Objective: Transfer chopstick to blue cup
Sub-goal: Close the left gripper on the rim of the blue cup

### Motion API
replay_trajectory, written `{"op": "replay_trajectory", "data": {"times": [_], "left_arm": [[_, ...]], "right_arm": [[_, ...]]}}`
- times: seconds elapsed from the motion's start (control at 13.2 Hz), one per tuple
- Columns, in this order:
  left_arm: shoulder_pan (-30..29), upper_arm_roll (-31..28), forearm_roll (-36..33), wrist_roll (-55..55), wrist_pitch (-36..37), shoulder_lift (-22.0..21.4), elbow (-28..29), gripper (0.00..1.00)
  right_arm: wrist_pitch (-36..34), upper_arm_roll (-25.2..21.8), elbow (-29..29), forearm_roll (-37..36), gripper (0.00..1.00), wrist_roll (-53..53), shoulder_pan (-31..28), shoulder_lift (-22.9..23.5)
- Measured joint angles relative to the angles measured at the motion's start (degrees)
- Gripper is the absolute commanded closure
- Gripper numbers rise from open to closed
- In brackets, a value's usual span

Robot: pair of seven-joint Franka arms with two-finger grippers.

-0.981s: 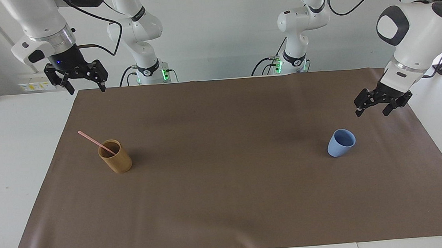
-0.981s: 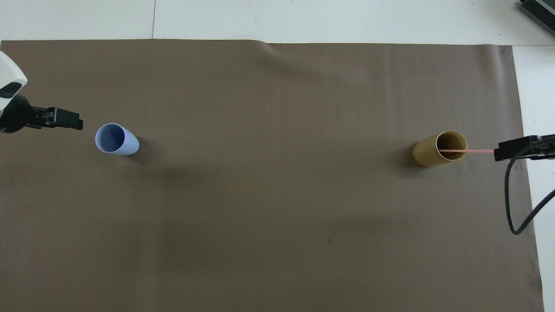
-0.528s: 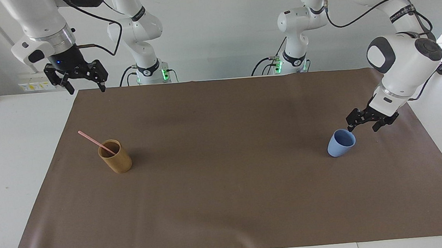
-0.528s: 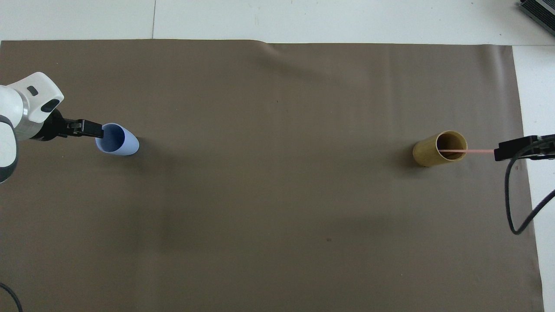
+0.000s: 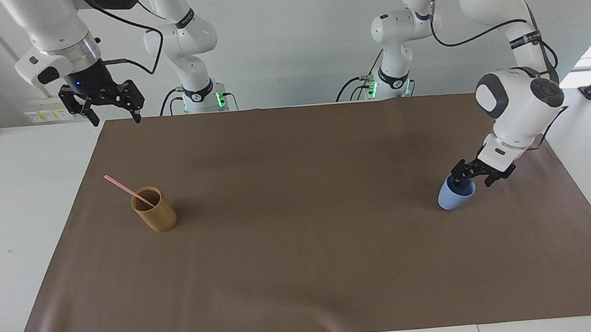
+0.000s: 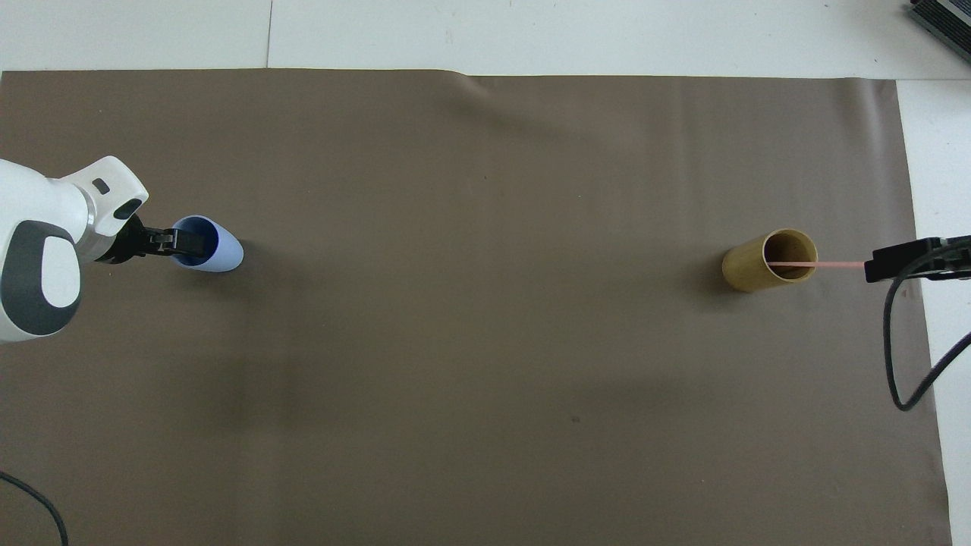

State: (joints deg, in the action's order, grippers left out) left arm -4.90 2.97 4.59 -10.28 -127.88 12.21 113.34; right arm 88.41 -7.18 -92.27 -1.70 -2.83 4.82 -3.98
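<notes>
blue cup (image 5: 453,199) rim between open left hand (image 5: 469,179) fingers (empty)

Brown mat (image 6: 470,303) fills frame. Blue cup (image 6: 220,250) at middle left, left gripper (image 6: 193,243) over its mouth. Tan cup (image 6: 766,262) at middle right; pink chopstick (image 6: 831,265) leans out toward right gripper (image 6: 872,267) at right edge.

The white surface (image 5: 25,219) carried a brown mat (image 5: 302,250) that covered nearly all of it. On the mat stood a tan cup (image 5: 155,215) at 9 o'clock in the facing view, toward the right arm's end, and the blue cup (image 5: 453,198) at 3 o'clock, toward the left arm's end, well apart.
</notes>
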Motion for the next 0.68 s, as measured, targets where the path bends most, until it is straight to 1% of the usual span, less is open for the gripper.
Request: {"op": "replay_trajectory", "data": {"times": [0.08,0.15,0.68], "left_arm": [[0.0,0.06,0.0,0.0,-0.63,0.0,0.39,0.8],[0.0,0.07,0.01,0.0,-0.74,-0.01,0.45,1.0],[0.01,0.17,0.11,0.0,-0.44,-0.11,0.41,1.0]], "right_arm": [[-0.05,0.08,0.0,0.0,0.0,0.0,0.05,0.0],[-0.05,0.2,0.0,0.0,0.0,0.0,0.08,0.0],[-0.05,0.17,-0.08,0.0,0.0,-0.16,0.04,0.0]]}}
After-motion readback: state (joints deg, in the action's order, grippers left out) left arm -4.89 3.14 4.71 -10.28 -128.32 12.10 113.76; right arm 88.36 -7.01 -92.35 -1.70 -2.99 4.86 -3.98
